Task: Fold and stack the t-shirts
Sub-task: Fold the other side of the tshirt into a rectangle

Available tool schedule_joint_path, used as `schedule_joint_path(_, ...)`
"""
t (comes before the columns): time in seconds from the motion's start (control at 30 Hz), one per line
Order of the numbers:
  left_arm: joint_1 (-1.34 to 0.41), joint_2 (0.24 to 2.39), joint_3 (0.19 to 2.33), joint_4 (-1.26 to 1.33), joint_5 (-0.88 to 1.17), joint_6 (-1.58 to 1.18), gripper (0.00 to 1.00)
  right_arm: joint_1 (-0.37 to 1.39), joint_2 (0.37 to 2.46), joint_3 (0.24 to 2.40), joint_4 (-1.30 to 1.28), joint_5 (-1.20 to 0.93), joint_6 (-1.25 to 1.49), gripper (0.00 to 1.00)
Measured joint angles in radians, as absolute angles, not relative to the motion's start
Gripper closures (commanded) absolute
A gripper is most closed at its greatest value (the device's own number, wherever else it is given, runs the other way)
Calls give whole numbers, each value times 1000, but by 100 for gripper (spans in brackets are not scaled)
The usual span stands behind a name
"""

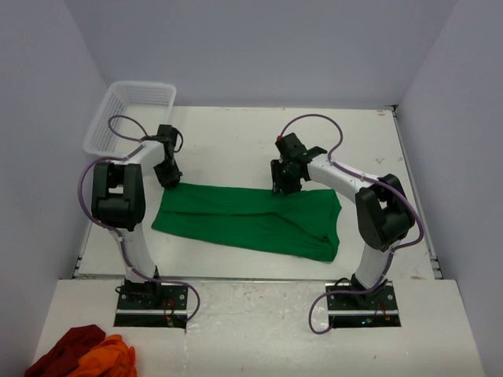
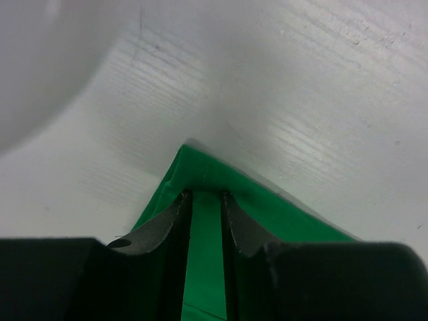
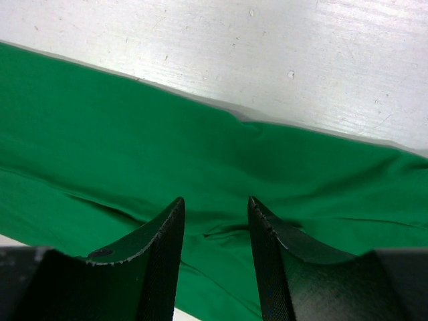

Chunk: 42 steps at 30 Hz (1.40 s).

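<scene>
White surface (image 1: 236, 133), shirt (image 1: 251, 220) folded into a long strip mid-surface. My left jaws straddle its far-left corner, gap narrow; pinched or not, cannot tell. My right jaws spread over the far edge, paired, I judge, to lift it evenly.

The t-shirt (image 1: 251, 220) lies mid-tabletop (image 1: 228, 149); a basket (image 1: 102, 126) sits far left, and cloths (image 1: 82, 353) lie seemingly below the near-left edge.

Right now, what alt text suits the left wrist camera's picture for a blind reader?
Two black fingers of the left pincer straddle a corner of the plain bright green cotton t-shirt lying on a white table. A pale blurred shape fills the upper left.
</scene>
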State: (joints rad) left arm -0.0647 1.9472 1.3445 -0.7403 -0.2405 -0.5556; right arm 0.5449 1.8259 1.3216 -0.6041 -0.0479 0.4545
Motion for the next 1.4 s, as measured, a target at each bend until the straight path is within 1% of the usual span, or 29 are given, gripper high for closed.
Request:
schedule_joint_path(0.1,-62,1964,1362,-728,-239,-556,82,545,1826,1322,-604,-48,455,56)
schedule_joint_path(0.23,-52,1975,1375,-713,-227,-554,95,545,1826,1322,-604,-49,455,56)
schedule_joint_path(0.33,-46,1977,1378,-708,-216,-552,100,545,1826,1322,-604,-53,455,56)
schedule_joint_path(0.7,-39,1967,1377,-706,-196,-545,100,545,1826,1322,-597,-68,455,56)
schedule_joint_path(1.0,-59,1849,1390,-726,-186,-545,100,545,1826,1322,-596,-70,455,56)
schedule_joint_path(1.13,-62,1859,1440,-738,-187,-545,100,545,1826,1322,-597,-70,455,56)
schedule_joint_path(1.27,-62,1938,1544,-760,-191,-539,100,545,1826,1322,-597,-70,455,56)
schedule_joint_path(1.37,-62,2016,1607,-769,-208,-538,97,545,1826,1322,-597,-70,455,56)
schedule_joint_path(1.4,-62,2037,1620,-772,-214,-538,91,545,1826,1321,-597,-70,455,56)
